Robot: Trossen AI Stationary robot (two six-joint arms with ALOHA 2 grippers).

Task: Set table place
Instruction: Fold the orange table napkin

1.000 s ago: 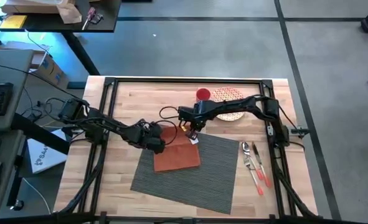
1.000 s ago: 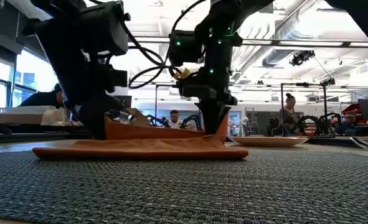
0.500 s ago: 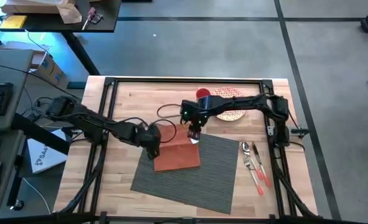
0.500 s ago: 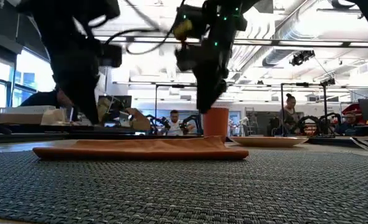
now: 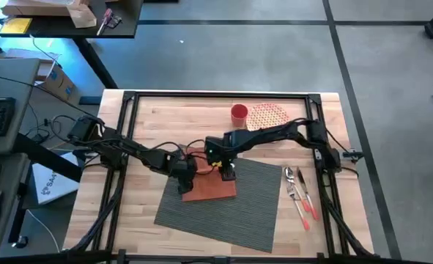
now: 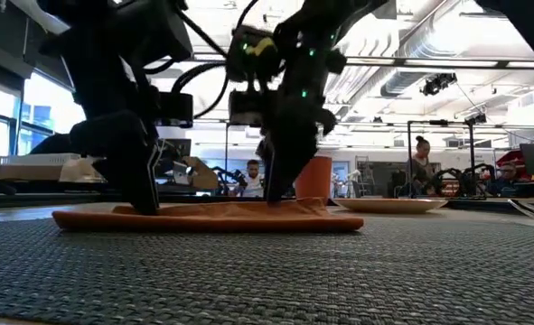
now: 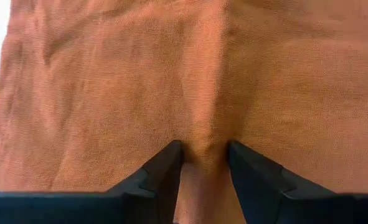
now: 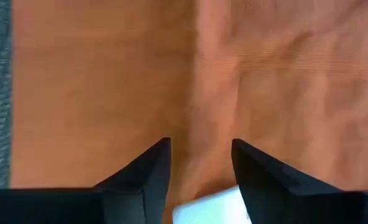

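Napkin [image 5: 209,187] at frame centre is touched by both the left end effector [image 5: 187,176] and right end effector [image 5: 227,173] on the placemat [image 5: 256,205]; plate [image 5: 267,116], cup [image 5: 239,112] and cutlery [image 5: 300,192] are left unplaced.

- The dark ribbed placemat [image 6: 339,275] fills the foreground from edge to edge.
- An orange napkin [image 6: 208,218] lies flat on it.
- The left gripper [image 6: 143,194] presses down on the napkin's left part.
- The right gripper [image 6: 276,185] touches the napkin near its middle.
- Behind stand an orange cup [image 6: 313,178] and, beside it, a plate [image 6: 388,205].
- People [image 6: 420,167] are in the room beyond.
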